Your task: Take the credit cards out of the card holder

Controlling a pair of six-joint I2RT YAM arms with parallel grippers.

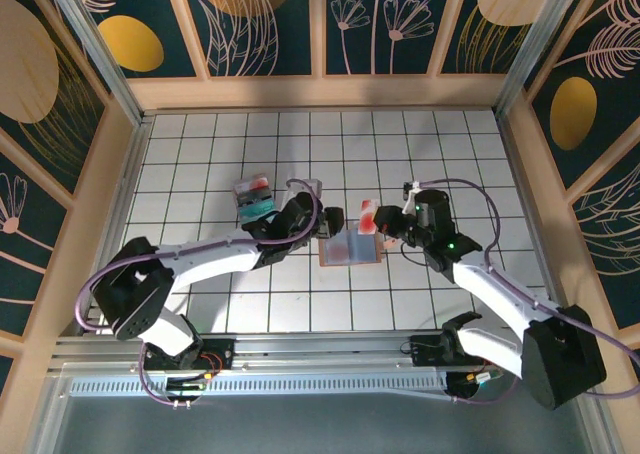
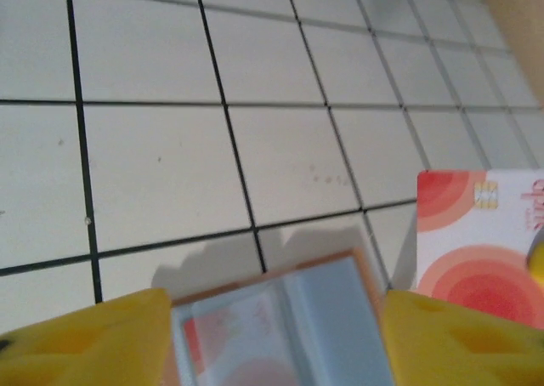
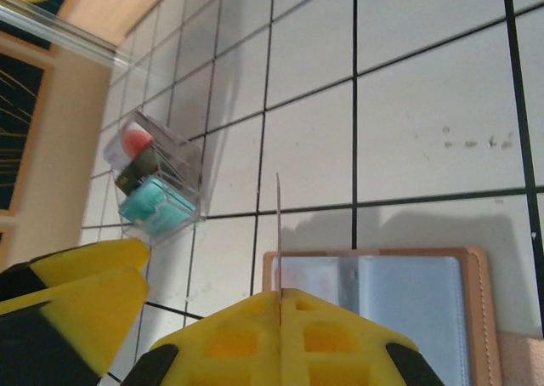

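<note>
Lying open, card holder (image 1: 352, 248) holds 1 sleeved card (image 2: 225, 331); right tool (image 3: 280, 301) pinches red card (image 1: 367, 217); left tool (image 2: 276, 318) gapes.

Surface (image 1: 200, 144): white tiles, dark grid lines.
Walls (image 1: 275, 44): dark teal panels, gold ovals, pale leaf drawings.
Frame (image 1: 320, 92): light wood.
Light: even, soft shadows.

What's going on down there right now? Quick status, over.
Left claw open over card holder. Right claw shut on red card, upright by holder's far edge. Clear box off aside, not in the way.
</note>
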